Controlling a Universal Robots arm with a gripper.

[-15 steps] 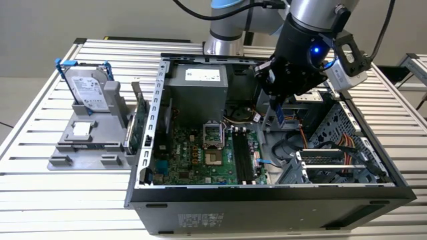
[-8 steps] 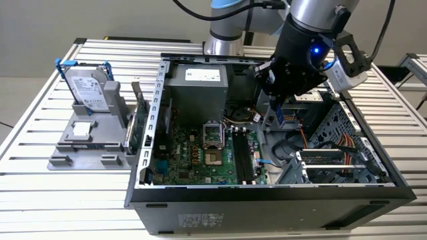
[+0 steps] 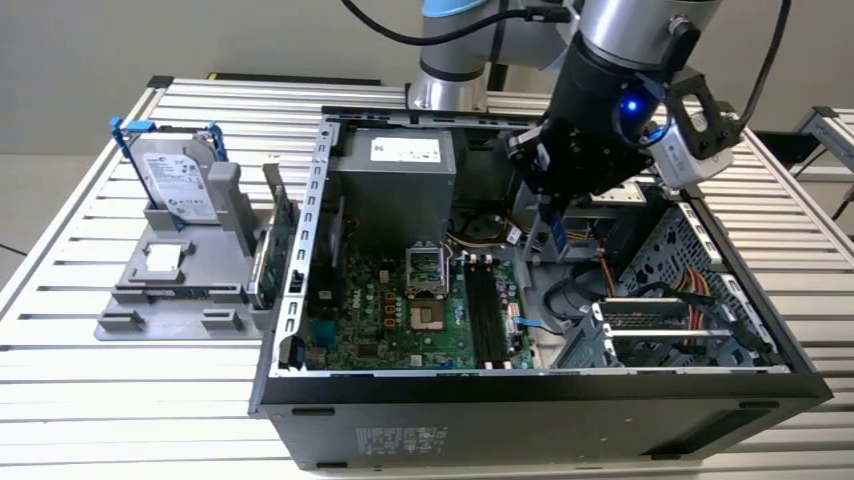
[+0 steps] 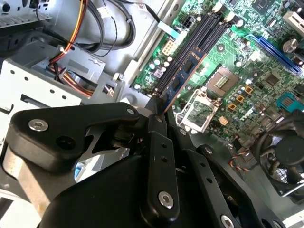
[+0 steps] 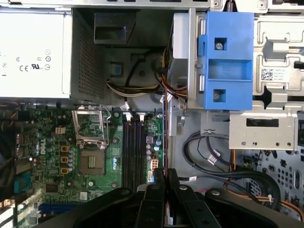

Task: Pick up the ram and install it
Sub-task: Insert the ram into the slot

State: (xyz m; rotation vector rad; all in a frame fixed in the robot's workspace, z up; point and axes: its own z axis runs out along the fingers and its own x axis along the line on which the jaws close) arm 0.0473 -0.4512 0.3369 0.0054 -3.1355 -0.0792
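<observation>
The ram (image 4: 184, 75) is a thin dark stick with black chips, and my gripper (image 4: 159, 108) is shut on one end of it. It hangs over the open computer case (image 3: 304, 230), above the right side of the motherboard (image 3: 400, 310) in the exterior view. The ram (image 3: 546, 240) points down from the gripper (image 3: 539, 212) and stays clear of the board. In the first wrist view the ram (image 5: 163, 137) shows edge-on, a little to one side of the black memory slots (image 5: 134, 147), with the gripper (image 5: 165, 175) behind it. All of the memory slots (image 4: 202, 35) look bare.
A silver hard drive (image 3: 180, 180) with blue rails stands in a grey fixture (image 3: 160, 290) at the exterior view's left. Inside the case are the power supply (image 3: 398, 165), the CPU socket (image 3: 424, 275), a drive cage (image 3: 667, 325) with cables, a blue bracket (image 5: 228, 66) and a fan (image 4: 285, 156).
</observation>
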